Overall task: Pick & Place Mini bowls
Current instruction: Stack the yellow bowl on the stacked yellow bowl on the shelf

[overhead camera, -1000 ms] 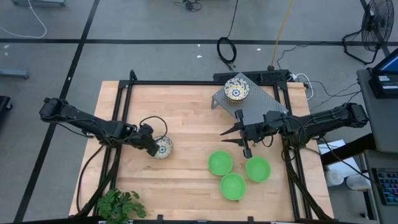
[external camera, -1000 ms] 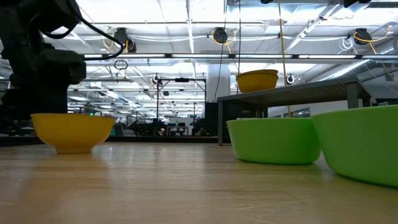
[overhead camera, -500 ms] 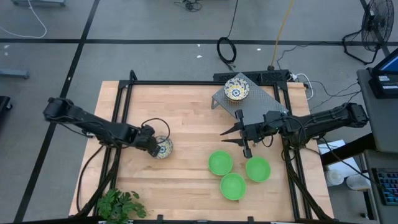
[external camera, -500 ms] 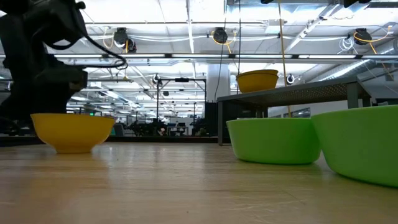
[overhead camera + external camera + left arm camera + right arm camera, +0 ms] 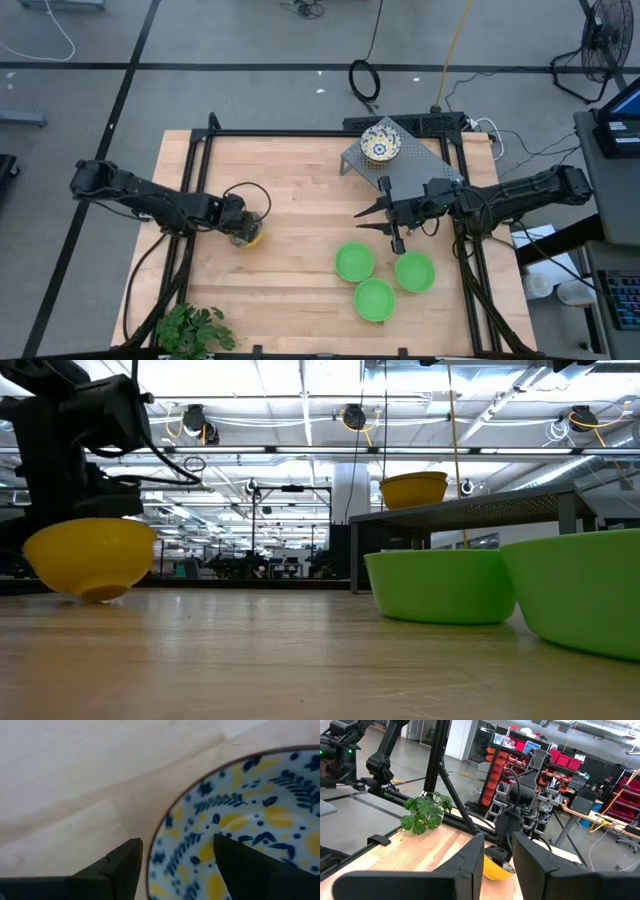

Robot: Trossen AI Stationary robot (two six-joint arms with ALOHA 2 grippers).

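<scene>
Left gripper (image 5: pixel 243 226), jaws open astride the rim, has now tipped the patterned bowl (image 5: pixel 88 557) on the table (image 5: pixel 300 180); right gripper (image 5: pixel 372 221) waits, jaws spread and empty

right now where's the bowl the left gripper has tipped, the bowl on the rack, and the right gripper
left floral bowl (image 5: pixel 88 557), low view, yellow outer wall, tilted
rack bowl (image 5: pixel 381 144), high view, patterned inside
right gripper (image 5: pixel 362 222), high view, near the rack
left gripper (image 5: pixel 240 222), high view, at the bowl's rim

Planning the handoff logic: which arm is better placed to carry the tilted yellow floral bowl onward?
Left. The left gripper already straddles the rim of the tilted yellow floral bowl, still on the wooden table. The right gripper hangs open near the grey perforated rack, well away.
</scene>
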